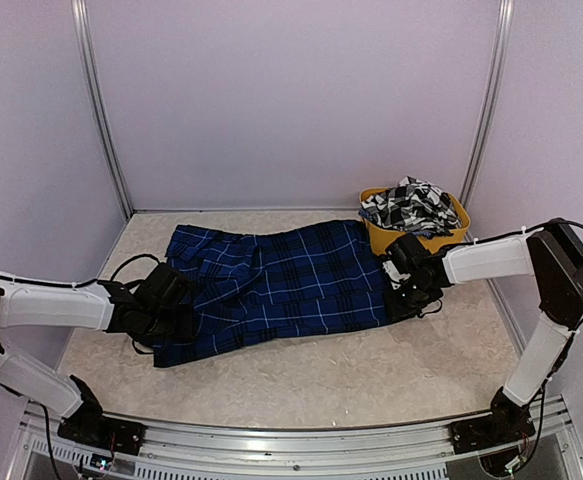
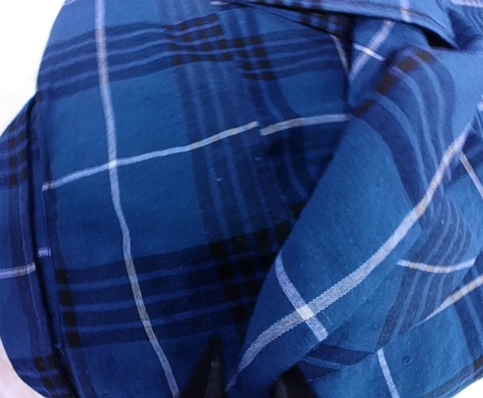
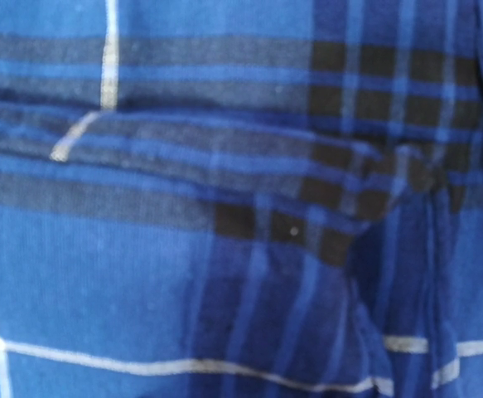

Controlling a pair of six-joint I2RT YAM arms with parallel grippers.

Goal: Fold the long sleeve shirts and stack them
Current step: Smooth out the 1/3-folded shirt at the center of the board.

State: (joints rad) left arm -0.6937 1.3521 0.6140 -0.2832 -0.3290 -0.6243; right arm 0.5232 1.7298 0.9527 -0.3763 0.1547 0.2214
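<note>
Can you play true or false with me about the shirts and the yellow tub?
1. The blue shirt lies spread out on the table. True.
2. The checked shirt lies on top of the blue shirt. False: it sits bunched up in the tub.
3. The tub stands at the back right of the table. True.
4. The blue shirt is plain, with no lines. False: it has black bands and thin white lines.

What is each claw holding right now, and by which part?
Left claw pinches a fold at the blue shirt's left end. Right claw sits at its right edge; whether it grips cannot be told.
</note>
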